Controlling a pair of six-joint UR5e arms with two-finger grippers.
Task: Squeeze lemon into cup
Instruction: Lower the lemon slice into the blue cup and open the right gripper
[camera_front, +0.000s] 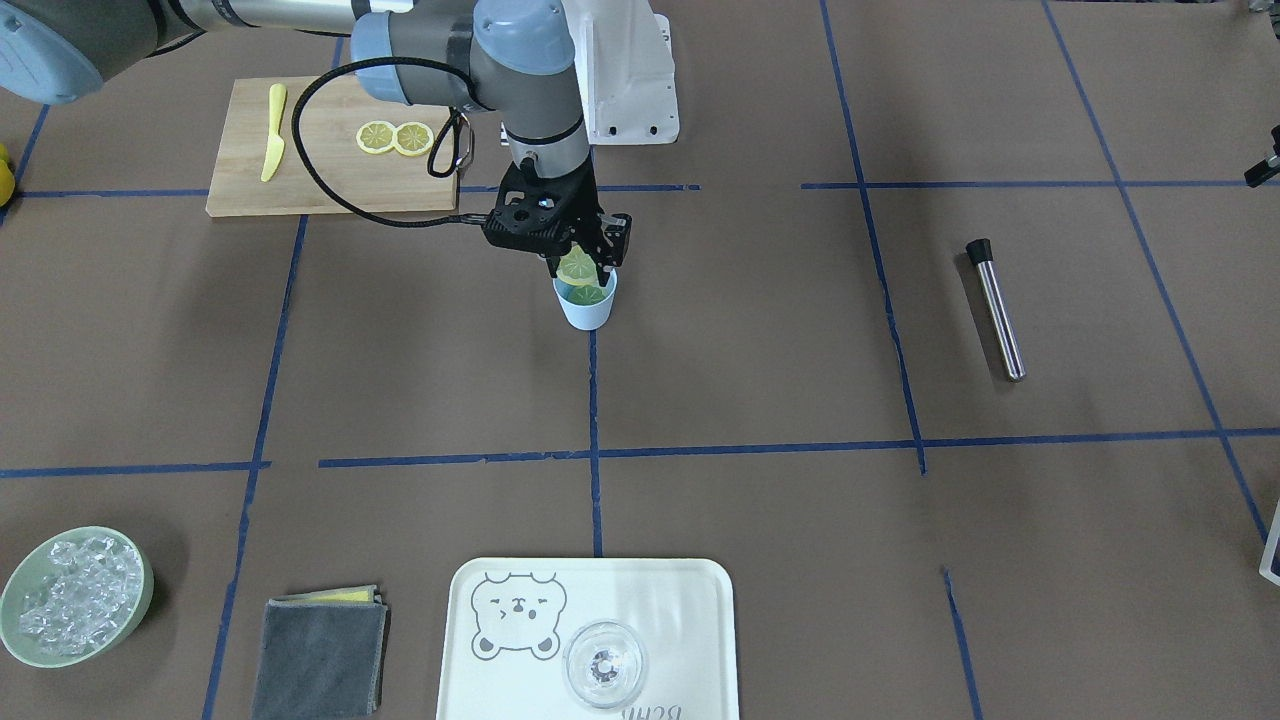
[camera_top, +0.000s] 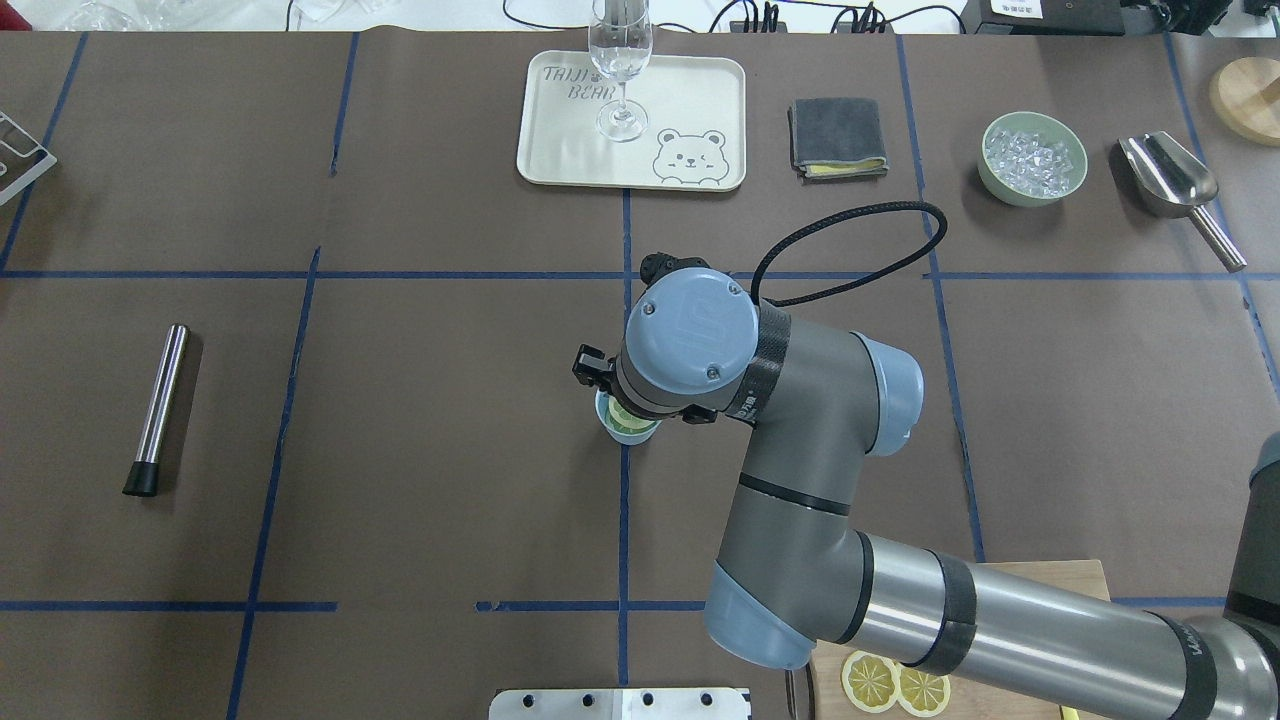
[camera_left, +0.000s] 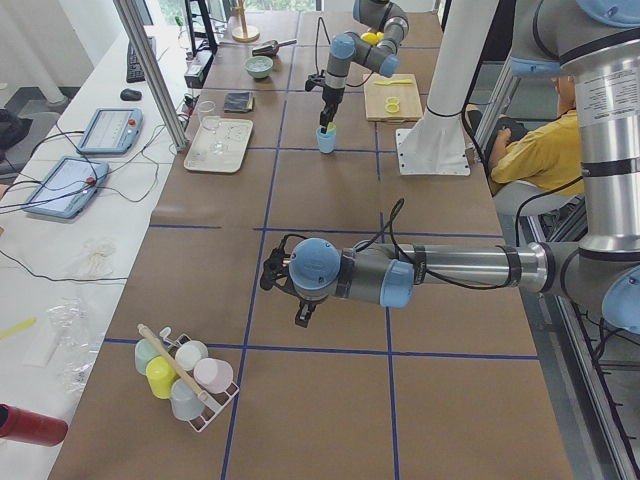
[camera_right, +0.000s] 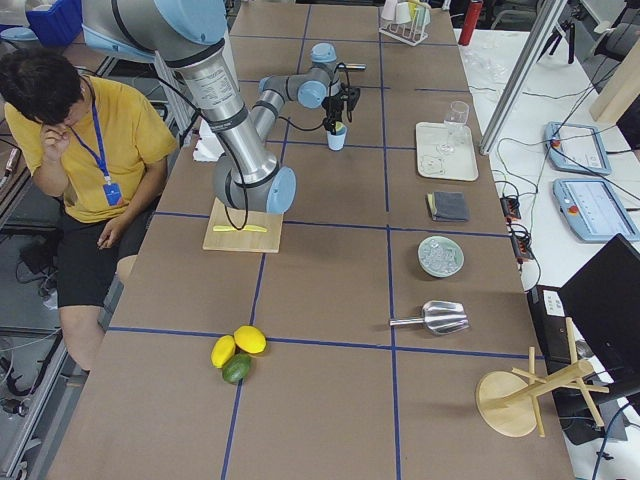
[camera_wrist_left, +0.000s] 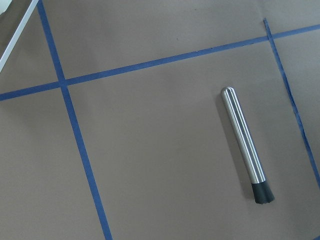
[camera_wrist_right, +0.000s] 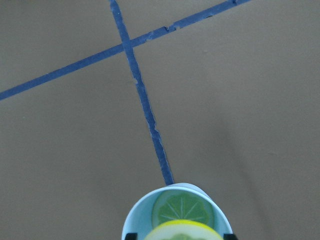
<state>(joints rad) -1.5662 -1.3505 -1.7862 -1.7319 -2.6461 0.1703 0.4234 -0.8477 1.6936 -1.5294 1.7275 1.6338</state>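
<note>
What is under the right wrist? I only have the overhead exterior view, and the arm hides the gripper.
Observer: In the front-facing view, the right gripper is part open around a lemon slice, right over the mouth of the pale blue cup.
Operator: Where is the left arm? It is not in my view.
Observer: The exterior left view shows the left arm stretched high over the table, well away from the cup.
Operator: What else lies on the cutting board at my frame's edge?
Observer: A yellow knife, beside two more slices.

Right end effector (camera_front: 581, 272) holding lemon (camera_front: 576, 264) blocks cup (camera_front: 588, 310) mouth.
</note>
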